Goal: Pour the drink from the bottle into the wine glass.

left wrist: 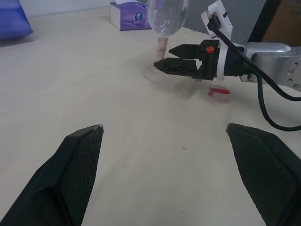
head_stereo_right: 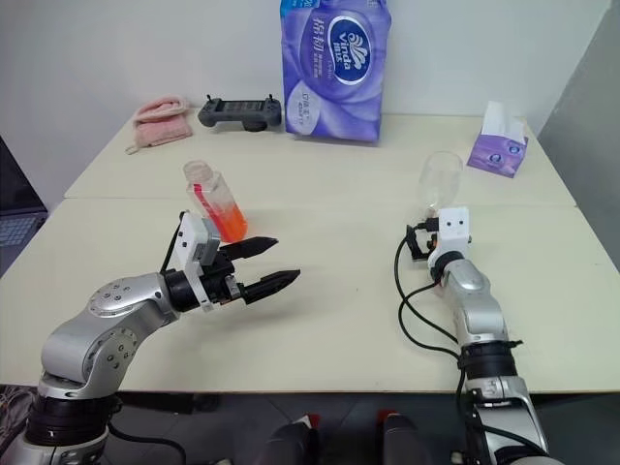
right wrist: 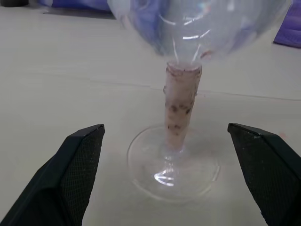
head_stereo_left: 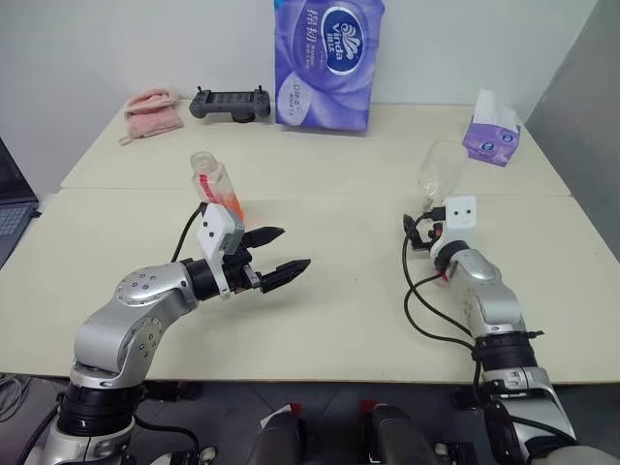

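While both arms sit low over the table [head_stereo_left: 320, 310], neither holds anything. Right gripper [right wrist: 164, 136]: jaws wide, level, pointed straight at the stem of the wine glass [right wrist: 182, 108], which stands upright on its round foot between the two black fingers but apart from both. Left gripper [head_stereo_left: 278, 254]: jaws wide and empty, pointing toward the table's middle; the bottle [head_stereo_left: 215, 184] stands just behind it, upright, the cap not made out on its neck, the drink [head_stereo_right: 225, 218] filling its lower part orange-red.

Step in hand, as judged: steadying the glass by its stem. To do it well, the right jaws should go in a little further so the stem sits centred between the fingers, then close gently and low, above the foot and below the bowl; the glass is thin, top-heavy and likely to tip if nudged from one side. A small red object [left wrist: 219, 92] lies on the table beside the right gripper; leave it alone.

Surface: pale cream table, matt, with a seam across its width. Far edge: pink cloth [head_stereo_left: 152, 109], dark game controller [head_stereo_left: 231, 103], large purple tissue pack [head_stereo_left: 327, 60], small tissue box [head_stereo_left: 491, 134]. White wall behind.
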You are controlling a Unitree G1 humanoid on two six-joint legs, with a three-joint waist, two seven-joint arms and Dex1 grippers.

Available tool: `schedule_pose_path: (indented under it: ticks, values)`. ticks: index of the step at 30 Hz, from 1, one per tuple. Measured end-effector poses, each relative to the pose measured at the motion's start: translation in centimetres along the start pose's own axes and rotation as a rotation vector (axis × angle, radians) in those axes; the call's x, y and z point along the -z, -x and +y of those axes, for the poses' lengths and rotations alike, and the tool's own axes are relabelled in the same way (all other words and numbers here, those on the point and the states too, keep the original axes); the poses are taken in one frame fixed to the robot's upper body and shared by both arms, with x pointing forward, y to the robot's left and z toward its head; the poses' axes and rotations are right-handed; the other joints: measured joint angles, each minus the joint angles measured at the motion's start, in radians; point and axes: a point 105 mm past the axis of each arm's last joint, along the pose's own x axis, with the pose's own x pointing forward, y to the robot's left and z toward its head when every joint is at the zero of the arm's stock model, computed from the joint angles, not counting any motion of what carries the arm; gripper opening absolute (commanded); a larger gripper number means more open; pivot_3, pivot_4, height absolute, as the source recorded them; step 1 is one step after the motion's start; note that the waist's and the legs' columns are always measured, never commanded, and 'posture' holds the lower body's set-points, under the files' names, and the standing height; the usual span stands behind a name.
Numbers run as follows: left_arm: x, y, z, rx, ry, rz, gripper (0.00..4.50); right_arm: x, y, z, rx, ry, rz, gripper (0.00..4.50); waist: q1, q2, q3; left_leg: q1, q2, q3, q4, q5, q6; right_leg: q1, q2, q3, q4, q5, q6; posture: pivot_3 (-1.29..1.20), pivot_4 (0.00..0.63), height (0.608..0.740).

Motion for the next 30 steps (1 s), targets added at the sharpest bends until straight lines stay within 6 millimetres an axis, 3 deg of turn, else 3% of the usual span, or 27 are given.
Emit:
schedule_pose_path:
  ticks: [11,15,25,30]
  values:
    - [0.4,0.1,-0.4,0.012,0.012,0.011,4.47,-0.3,-1.3,-0.5,0.021,-0.007,-0.031,4.50,-0.002,0.000,0.000,0.000,0.000,0.000,0.000,0.000,0.000,0.000,0.000,0.000,0.000,0.000,0.000,0.00,0.150,0.740]
    - [0.4,0.1,-0.4,0.012,0.011,0.012,4.50,-0.3,-1.4,0.0,0.001,-0.018,-0.044,3.69,-0.002,0.000,0.000,0.000,0.000,0.000,0.000,0.000,0.000,0.000,0.000,0.001,0.000,0.000,0.000,0.00,0.150,0.740]
    - [0.6,0.3,-0.3,0.003,0.014,0.021,4.50,-0.5,-1.5,0.2,-0.013,-0.020,-0.069,0.21,-0.002,0.000,0.000,0.000,0.000,0.000,0.000,0.000,0.000,0.000,0.000,0.001,0.000,0.000,0.000,0.00,0.150,0.740]
    - [1.1,1.2,0.1,-0.033,0.024,0.024,4.50,-0.9,-2.0,0.9,-0.045,0.026,-0.076,0.13,-0.005,0.000,0.000,0.000,0.000,0.001,0.000,0.000,0.000,0.000,0.000,0.001,0.000,0.000,0.000,0.00,0.150,0.740]
